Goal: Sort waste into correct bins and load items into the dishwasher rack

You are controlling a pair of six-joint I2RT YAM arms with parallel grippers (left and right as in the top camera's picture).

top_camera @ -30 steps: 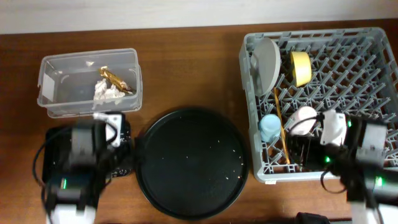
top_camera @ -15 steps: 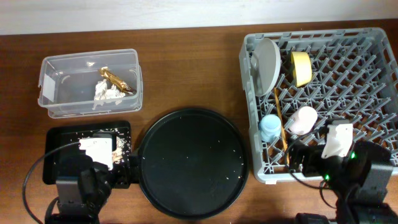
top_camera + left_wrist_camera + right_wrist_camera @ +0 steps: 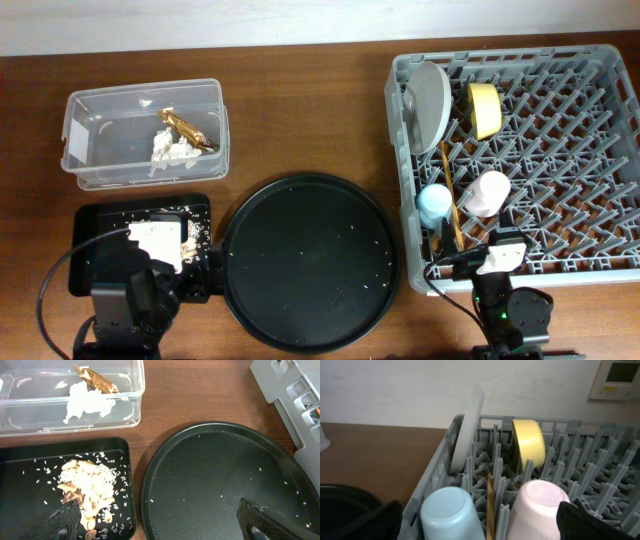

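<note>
The left arm (image 3: 125,318) is a blocky body of dark grey and black with a thin black cable (image 3: 42,295) looping out from its side, while the right arm (image 3: 512,318) is black as well, capped by a white block (image 3: 500,255) and showing a small green light (image 3: 500,318), with a second black cable (image 3: 430,272) curving off it. Up close, the fingers (image 3: 62,521) of the left claw (image 3: 165,520) and those of the right claw (image 3: 480,520) are matt black wedges, rough-faced and tapering towards their tips.

White tissue (image 3: 85,404) and a gold wrapper (image 3: 97,380) lie in the clear box (image 3: 30,422). Beside the round tray (image 3: 215,485), the shallow black tray (image 3: 20,490) holds crumbly scraps (image 3: 85,487).
</note>
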